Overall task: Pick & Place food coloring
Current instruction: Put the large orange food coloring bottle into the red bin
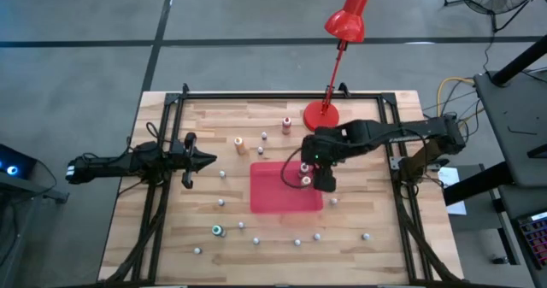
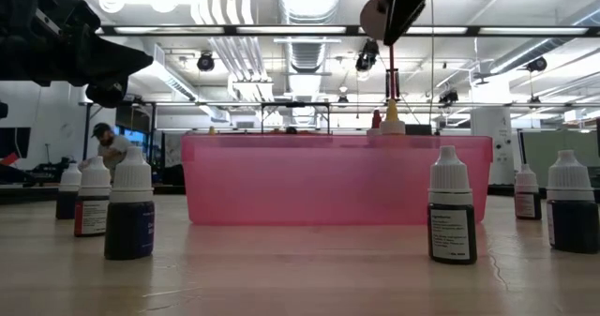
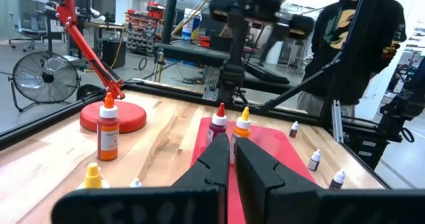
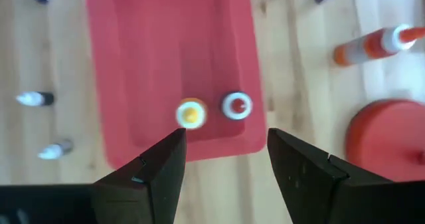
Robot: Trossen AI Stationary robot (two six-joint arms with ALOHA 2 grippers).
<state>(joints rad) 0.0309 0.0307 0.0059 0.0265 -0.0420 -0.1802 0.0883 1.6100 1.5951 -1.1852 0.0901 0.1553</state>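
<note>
The food coloring is a scatter of tiny white-capped bottles [image 1: 220,202] standing on the wooden table, with larger ones in orange [image 1: 239,145], pink [image 1: 286,126] and teal [image 1: 218,231]. Two larger bottles stand upright inside the red tray [image 1: 273,194]: a yellow-capped one [image 4: 190,113] and a red-capped one [image 4: 236,106]. My right gripper [image 4: 226,151] hovers open above the tray's right edge, pointing down, just beside those two bottles, and holds nothing. My left gripper [image 1: 203,160] is shut and empty, level above the table left of the tray.
A red desk lamp stands with its round base [image 1: 321,114] at the table's far edge, behind the tray. Small bottles [image 2: 450,215] stand along the near side. A black frame rail [image 1: 282,94] borders the table. A person [image 3: 358,38] stands beyond the right edge.
</note>
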